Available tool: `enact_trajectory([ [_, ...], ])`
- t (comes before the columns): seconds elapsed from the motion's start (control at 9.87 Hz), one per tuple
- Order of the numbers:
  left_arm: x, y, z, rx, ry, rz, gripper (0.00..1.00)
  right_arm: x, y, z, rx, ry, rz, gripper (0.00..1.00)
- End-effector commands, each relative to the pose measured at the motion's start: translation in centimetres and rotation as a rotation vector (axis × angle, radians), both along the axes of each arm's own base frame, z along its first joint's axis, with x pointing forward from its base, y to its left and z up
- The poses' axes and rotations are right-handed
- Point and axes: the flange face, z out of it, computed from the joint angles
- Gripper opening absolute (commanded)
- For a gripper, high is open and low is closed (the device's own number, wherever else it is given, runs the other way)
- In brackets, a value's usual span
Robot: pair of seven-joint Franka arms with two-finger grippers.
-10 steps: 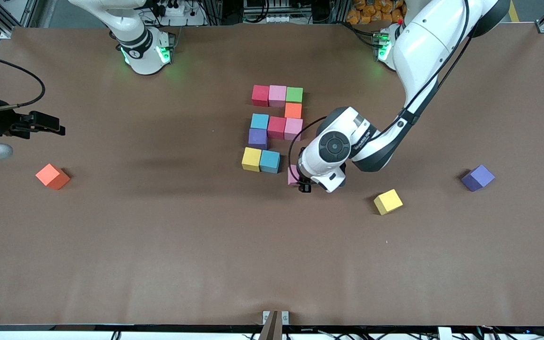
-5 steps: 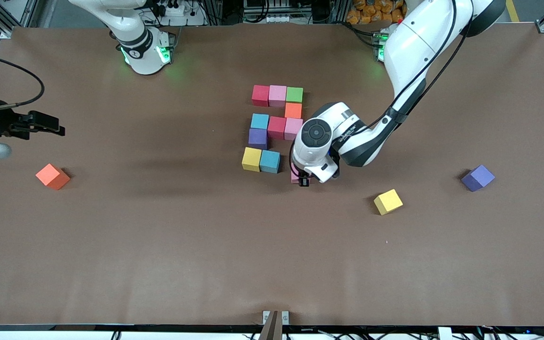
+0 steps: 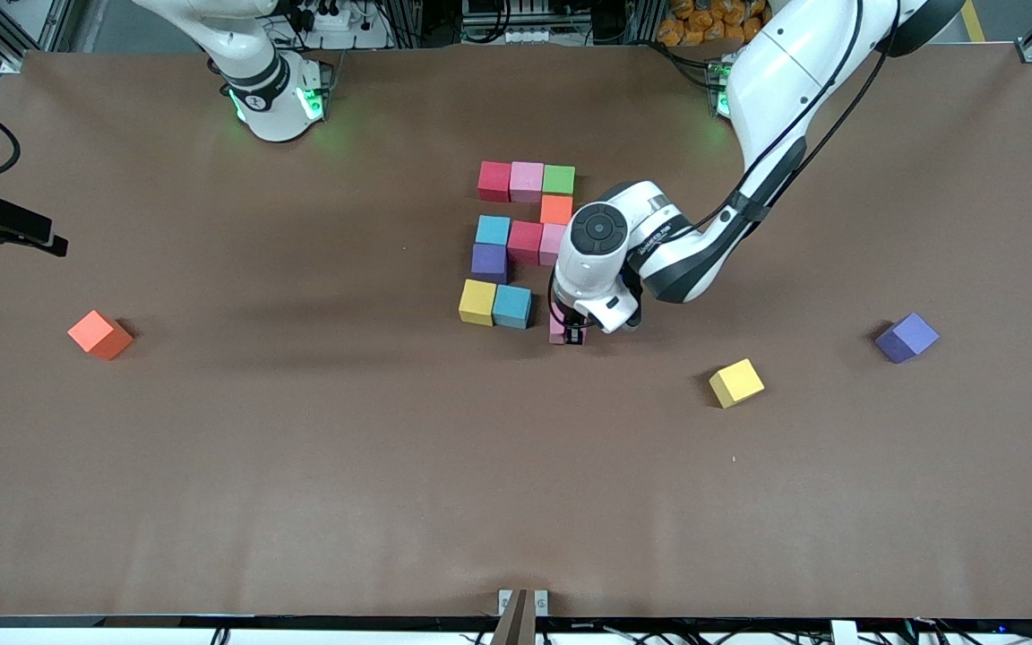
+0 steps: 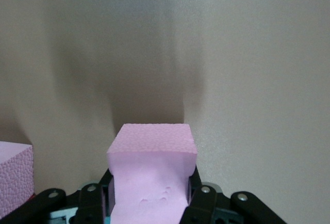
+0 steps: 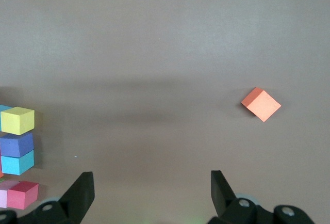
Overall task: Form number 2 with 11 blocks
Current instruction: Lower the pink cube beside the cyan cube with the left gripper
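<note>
Ten blocks lie in a partial number 2: red, pink and green in the row nearest the bases, then orange, a light blue, red and pink row, purple, then yellow and light blue. My left gripper is shut on a pink block, low beside that last light blue block, toward the left arm's end. I cannot tell whether the held block touches the table. My right gripper is open and holds nothing, off toward the right arm's end.
Three loose blocks lie apart from the figure: an orange one toward the right arm's end, a yellow one and a purple one toward the left arm's end. The left arm's wrist hangs over part of the figure's middle row.
The left gripper has carried the pink block closer to the light blue block in the figure's nearest row. The right gripper has drawn back toward the table's end.
</note>
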Motion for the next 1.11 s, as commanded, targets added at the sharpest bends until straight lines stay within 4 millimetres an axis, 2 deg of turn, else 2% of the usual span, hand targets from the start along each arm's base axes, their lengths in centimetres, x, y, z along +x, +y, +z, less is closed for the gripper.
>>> enact_trajectory([
  [0.0,-1.4,-0.2,0.7,0.015,-0.029,-0.011,0.00,0.2,-0.2,0.4,0.009,-0.003,-0.003,1.00],
  [1.01,-3.0,-2.0,0.6,0.015,-0.026,-0.025,0.00,0.3,-0.2,0.3,0.005,-0.001,-0.004,1.00],
])
